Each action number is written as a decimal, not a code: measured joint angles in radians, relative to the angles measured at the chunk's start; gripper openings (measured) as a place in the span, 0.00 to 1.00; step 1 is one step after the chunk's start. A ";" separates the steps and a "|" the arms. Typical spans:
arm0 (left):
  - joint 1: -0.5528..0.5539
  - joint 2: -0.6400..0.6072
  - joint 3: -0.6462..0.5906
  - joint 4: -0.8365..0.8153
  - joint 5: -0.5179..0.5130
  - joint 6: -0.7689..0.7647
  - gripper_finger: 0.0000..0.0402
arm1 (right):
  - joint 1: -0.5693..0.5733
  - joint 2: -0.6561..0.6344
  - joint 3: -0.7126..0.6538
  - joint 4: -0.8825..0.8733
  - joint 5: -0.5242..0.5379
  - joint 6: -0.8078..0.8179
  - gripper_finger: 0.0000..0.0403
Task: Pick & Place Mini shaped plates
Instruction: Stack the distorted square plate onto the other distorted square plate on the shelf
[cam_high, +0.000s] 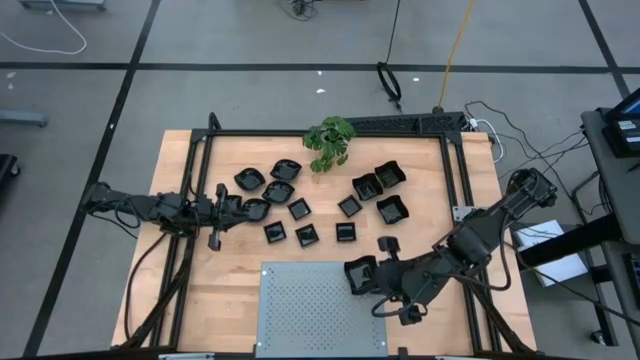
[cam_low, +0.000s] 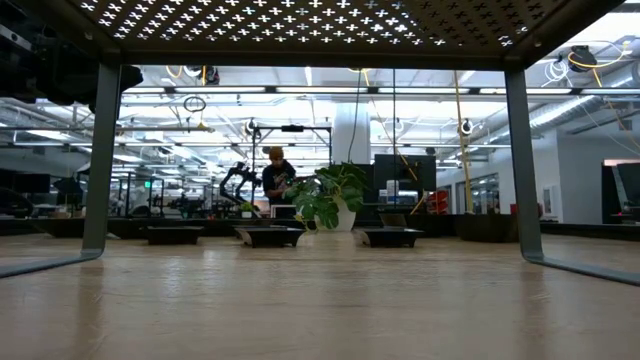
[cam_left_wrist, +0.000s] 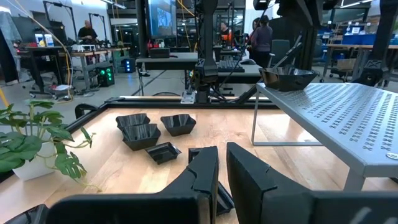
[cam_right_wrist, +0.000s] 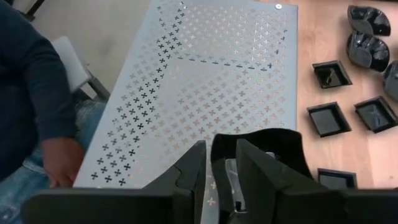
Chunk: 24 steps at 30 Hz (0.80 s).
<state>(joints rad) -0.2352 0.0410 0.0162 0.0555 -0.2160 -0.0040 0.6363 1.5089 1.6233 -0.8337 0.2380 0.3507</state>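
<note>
Pale wood forms the counter (cam_high: 220, 290), framed by black rails and standing on a grey floor marked with dark lines; level across it lies a workshop with ceiling lights, desks and a person (cam_low: 274, 170) far behind. About a dozen mini shaped plates (cam_high: 300, 209) lie scattered over the counter's far half, glossy black, some square and some rounded, near a green leafy plant (cam_high: 329, 142) at the far edge. One more plate (cam_right_wrist: 273, 149) rests at the right edge of the grey perforated panel (cam_high: 310, 305), a raised metal shelf on legs at the near middle. The right pincer (cam_high: 358, 277) is closed partway on this plate's rim, one finger inside the dish and one outside. Its arm reaches in low from the right side. The left pincer (cam_high: 243, 207) is raised over the leftmost plates, fingers nearly together with only a thin gap; whether they pinch a plate cannot be told. Its arm stretches in flat from the left. Beside the panel's near edge, a person's sleeve and hand (cam_right_wrist: 59, 163) show.
</note>
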 joint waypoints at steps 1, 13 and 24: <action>0.000 0.000 0.000 0.000 0.000 0.000 0.09 | 0.000 0.000 0.000 0.000 0.000 -0.012 0.20; 0.000 0.000 0.000 0.000 0.000 0.000 0.09 | -0.002 0.000 0.000 -0.001 0.028 -0.050 0.19; 0.000 0.000 0.000 0.000 0.000 0.000 0.09 | -0.010 0.000 0.000 0.000 0.061 -0.065 0.19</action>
<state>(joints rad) -0.2352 0.0410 0.0162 0.0555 -0.2161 -0.0040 0.6266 1.5089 1.6234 -0.8339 0.2991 0.2861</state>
